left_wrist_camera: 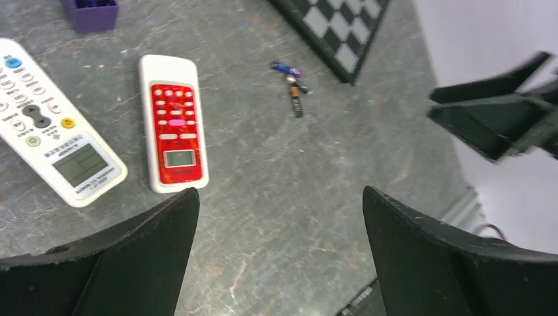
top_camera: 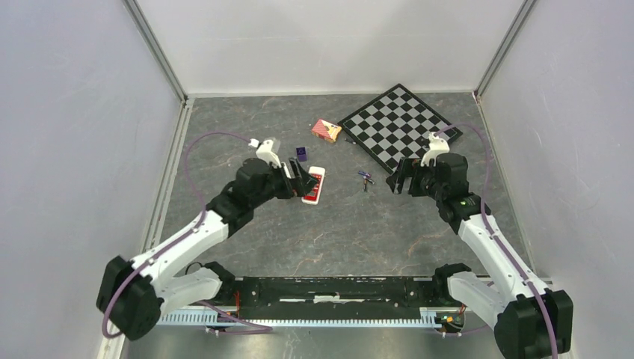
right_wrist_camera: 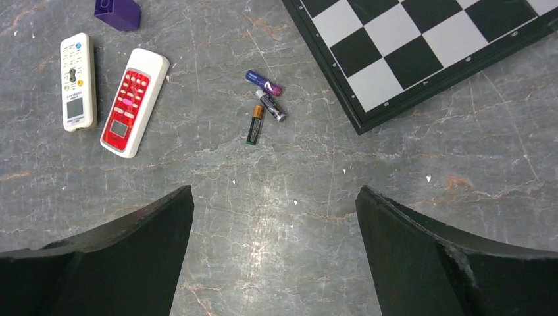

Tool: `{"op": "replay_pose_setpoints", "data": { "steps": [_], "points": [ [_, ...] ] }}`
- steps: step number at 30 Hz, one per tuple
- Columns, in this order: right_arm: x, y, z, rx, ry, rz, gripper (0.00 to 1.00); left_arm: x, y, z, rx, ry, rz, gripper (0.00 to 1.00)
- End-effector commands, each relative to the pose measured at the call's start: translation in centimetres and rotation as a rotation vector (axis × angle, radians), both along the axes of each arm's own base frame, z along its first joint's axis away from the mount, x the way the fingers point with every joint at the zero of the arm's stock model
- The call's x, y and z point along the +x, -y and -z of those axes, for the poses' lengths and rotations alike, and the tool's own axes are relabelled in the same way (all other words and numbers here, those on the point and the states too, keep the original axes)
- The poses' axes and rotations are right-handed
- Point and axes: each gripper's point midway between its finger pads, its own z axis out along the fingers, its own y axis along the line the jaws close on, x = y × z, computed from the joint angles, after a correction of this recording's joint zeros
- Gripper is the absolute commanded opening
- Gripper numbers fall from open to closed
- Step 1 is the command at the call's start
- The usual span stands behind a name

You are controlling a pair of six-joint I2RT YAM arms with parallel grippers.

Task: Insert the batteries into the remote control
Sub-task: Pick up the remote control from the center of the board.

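The table (top_camera: pixel 336 239) is one grey marbled slab, with pale walls on three sides. Two arms are bolted at its near edge, the left arm (top_camera: pixel 187 239) and the right arm (top_camera: pixel 493 247), both reaching toward the middle.

One chessboard (top_camera: pixel 400 127) lies flat at the far right, set at an angle.

There are two remotes. The white remote (right_wrist_camera: pixel 76 82) and the red remote (right_wrist_camera: pixel 133 102) lie side by side left of centre, near each other but apart. Both lie buttons up, so their backs are hidden and I cannot tell which one has the battery bay.

One orange-red box (top_camera: pixel 327 131) lies just left of the board's left corner. One small purple box (right_wrist_camera: pixel 117 13) stands just beyond the remotes.

There are four batteries (right_wrist_camera: pixel 270 105), three in a loose cluster on the bare table between the red remote and the chessboard's near edge, and one by the board's left corner. In the cluster, one is purple-blue with a pink end, one is dark with a silvery end, and one is black with an orange end.

The left gripper (left_wrist_camera: pixel 279 197) is spread wide and empty. Its fingers (left_wrist_camera: pixel 151 250) hang above the table just short of the two remotes and touch neither. The right gripper (right_wrist_camera: pixel 275 191) is equally wide and holds nothing. It hangs by the board's near corner, with the batteries on the table ahead of it, untouched.
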Motion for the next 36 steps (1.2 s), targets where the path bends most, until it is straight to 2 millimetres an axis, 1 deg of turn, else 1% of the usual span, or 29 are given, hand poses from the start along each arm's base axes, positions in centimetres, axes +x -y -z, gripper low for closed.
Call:
{"op": "replay_pose_setpoints", "data": {
  "steps": [1,2,3,6,8,9,11,12,13,14,16,22,25,28,32,33,36],
  "points": [
    [0.6,-0.1,-0.1,0.03,0.011,0.027,0.97,3.8,-0.4,2.9,0.113,0.024,-0.179,1.0],
    [0.6,0.0,0.3,0.028,0.003,0.029,0.97,4.2,0.1,3.6,0.133,0.012,-0.168,0.99],
    [0.5,0.0,0.5,0.026,-0.001,0.029,0.96,4.6,0.7,4.7,0.163,-0.008,-0.155,0.96],
    [0.3,0.2,1.0,0.016,-0.016,0.039,0.96,5.8,2.7,6.5,0.226,-0.03,-0.104,0.89],
    [0.2,0.4,1.2,0.006,-0.022,0.044,0.96,6.7,3.2,7.4,0.282,-0.025,-0.103,0.85],
    [0.1,0.4,1.4,0.003,-0.024,0.043,0.96,7.1,3.3,8.2,0.312,-0.029,-0.11,0.84],
    [0.0,0.5,1.7,-0.002,-0.03,0.042,0.96,7.8,3.6,9.3,0.353,-0.031,-0.114,0.84],
    [-0.1,0.5,1.9,-0.004,-0.036,0.038,0.96,8.1,3.8,9.5,0.373,-0.026,-0.106,0.85],
    [-0.2,0.6,2.1,-0.007,-0.041,0.039,0.96,8.3,3.7,10.3,0.419,-0.031,-0.112,0.87],
    [-0.2,0.5,2.3,-0.008,-0.046,0.037,0.96,8.6,3.6,10.6,0.461,-0.031,-0.125,0.88],
    [-0.3,0.5,2.5,-0.011,-0.056,0.036,0.96,8.7,3.1,12.0,0.542,-0.058,-0.127,0.9],
    [-0.3,0.6,3.1,-0.023,-0.074,0.032,0.96,8.2,3.5,14.9,0.658,-0.1,-0.058,0.89],
    [-0.3,0.4,3.2,-0.019,-0.081,0.024,0.96,8.0,3.0,16.1,0.739,-0.112,-0.057,0.85],
    [-0.3,0.3,3.4,-0.013,-0.085,0.018,0.96,7.9,2.9,16.8,0.768,-0.115,-0.041,0.8],
    [-0.4,0.3,3.5,-0.014,-0.09,0.016,0.96,7.6,2.8,17.5,0.79,-0.127,-0.012,0.69],
    [-0.4,0.3,3.5,-0.014,-0.089,0.015,0.96,7.5,2.8,17.5,0.795,-0.13,-0.004,0.63],
    [-0.4,0.2,3.5,-0.013,-0.093,0.015,0.96,7.5,2.8,16.8,0.8,-0.121,0.002,0.53]
  ]
}}
